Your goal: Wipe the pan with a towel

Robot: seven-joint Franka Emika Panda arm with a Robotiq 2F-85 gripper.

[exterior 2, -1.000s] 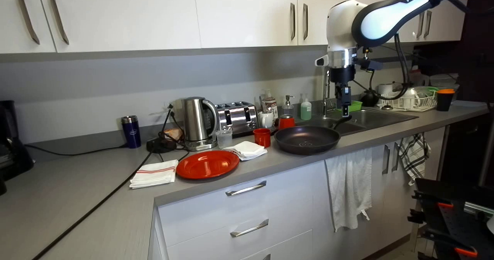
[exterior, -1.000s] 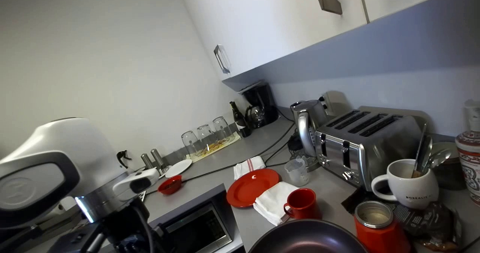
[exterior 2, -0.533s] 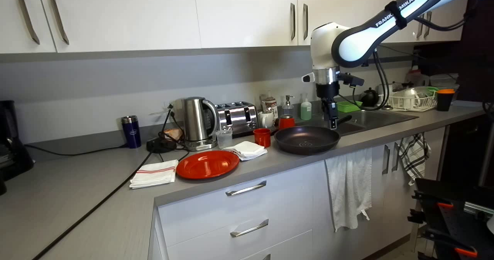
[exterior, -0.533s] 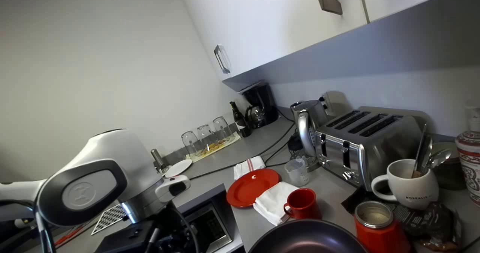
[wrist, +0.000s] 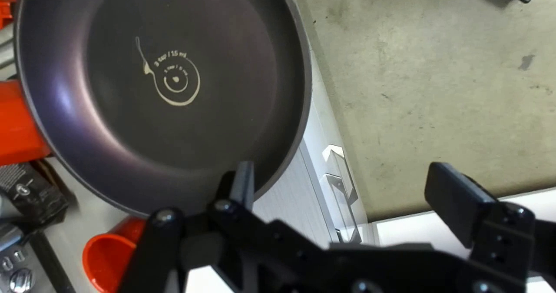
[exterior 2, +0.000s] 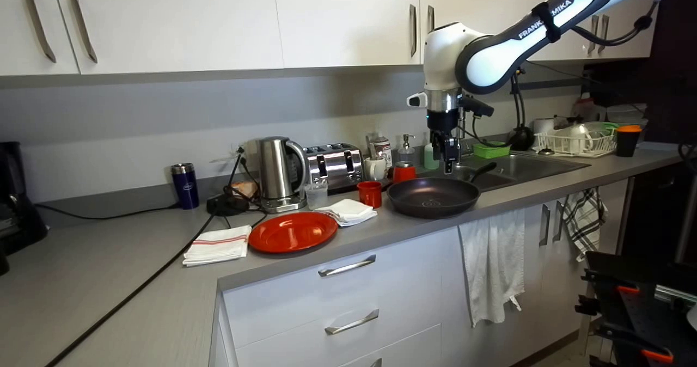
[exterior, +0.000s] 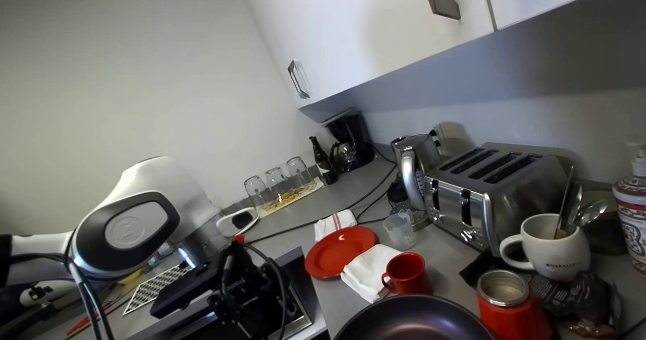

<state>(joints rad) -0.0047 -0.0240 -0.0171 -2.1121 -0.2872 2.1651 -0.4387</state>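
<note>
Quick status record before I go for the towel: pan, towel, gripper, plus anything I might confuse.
Pan: flat on the counter, handle toward the sink; printed markings on its base
Towel: plain white, folded, between the red plate and red mug
Gripper: jaws wide apart, nothing between them; raised near the pan
Look-alike: red-striped white cloth, on the plate's side away from the towel
Job stage: towel not yet picked up
</note>
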